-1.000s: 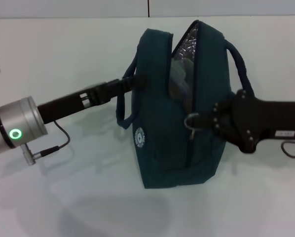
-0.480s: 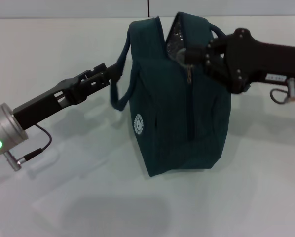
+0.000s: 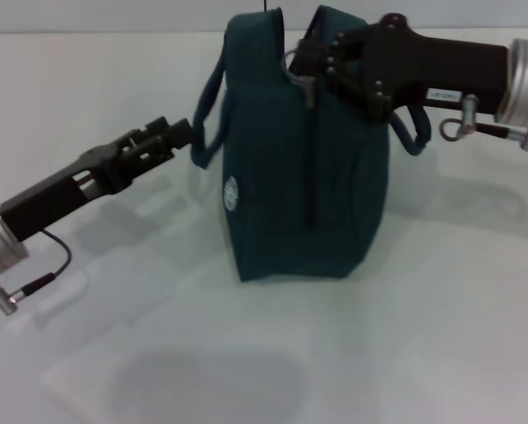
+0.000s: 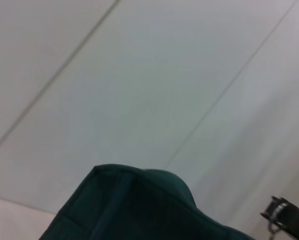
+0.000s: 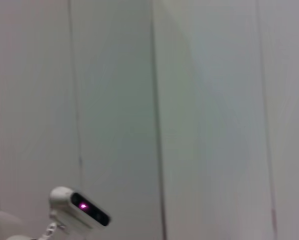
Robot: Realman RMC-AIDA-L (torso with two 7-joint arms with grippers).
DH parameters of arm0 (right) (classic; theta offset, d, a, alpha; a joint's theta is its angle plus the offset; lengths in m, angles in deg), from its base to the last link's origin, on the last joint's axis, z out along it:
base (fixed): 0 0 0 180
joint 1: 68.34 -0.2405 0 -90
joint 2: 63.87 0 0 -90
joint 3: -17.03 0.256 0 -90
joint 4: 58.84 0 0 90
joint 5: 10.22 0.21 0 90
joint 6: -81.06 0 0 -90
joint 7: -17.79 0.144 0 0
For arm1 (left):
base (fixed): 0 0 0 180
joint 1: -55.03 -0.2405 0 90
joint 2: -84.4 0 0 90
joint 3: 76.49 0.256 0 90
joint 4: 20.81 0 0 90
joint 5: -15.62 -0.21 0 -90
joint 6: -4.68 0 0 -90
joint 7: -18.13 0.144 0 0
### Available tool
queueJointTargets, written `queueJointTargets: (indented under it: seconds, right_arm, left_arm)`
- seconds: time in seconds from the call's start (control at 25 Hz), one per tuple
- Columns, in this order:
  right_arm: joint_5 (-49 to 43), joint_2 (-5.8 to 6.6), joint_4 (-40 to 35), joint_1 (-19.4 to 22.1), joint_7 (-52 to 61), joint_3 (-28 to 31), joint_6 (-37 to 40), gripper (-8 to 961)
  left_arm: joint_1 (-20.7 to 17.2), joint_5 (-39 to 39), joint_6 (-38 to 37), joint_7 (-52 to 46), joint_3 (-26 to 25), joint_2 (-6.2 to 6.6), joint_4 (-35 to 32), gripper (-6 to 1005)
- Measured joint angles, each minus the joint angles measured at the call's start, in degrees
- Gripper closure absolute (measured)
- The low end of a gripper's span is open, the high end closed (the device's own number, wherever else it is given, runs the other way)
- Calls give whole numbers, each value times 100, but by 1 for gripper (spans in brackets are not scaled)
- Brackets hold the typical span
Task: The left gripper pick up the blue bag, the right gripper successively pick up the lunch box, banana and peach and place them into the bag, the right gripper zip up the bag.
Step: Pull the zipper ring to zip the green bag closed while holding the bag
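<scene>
At twelve o'clock on the white table (image 3: 441,336) we see the dark teal-blue fabric bag (image 3: 282,185) upright. Our right gripper (image 3: 310,64) pinches its zipper pull at the top, zipper running vertically below; our left gripper (image 3: 180,134) clamps the nine-o'clock handle.

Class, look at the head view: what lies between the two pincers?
The blue bag stands between them in the head view. The left pincer is at its near loop handle; the right pincer is at the top, by the zipper.

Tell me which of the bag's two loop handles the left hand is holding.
The left hand holds the handle on the logo side of the blue bag; the other handle hangs free.
</scene>
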Motion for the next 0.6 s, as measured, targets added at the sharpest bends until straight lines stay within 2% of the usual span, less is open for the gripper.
queueJointTargets:
  seconds: [0.2, 0.36, 0.6]
  right_arm:
    - [25, -30, -12, -307, -9, -203, 16, 937]
    - [111, -38, 30, -562, -23, -453, -15, 937]
    - [354, -41, 40, -603, -148, -806, -142, 937]
  left_arm:
    - [-63, -38, -69, 2, -313, 39, -22, 157]
    - [-28, -41, -71, 3, -347, 61, -24, 158]
    - [49, -156, -65, 3, -320, 59, -24, 163]
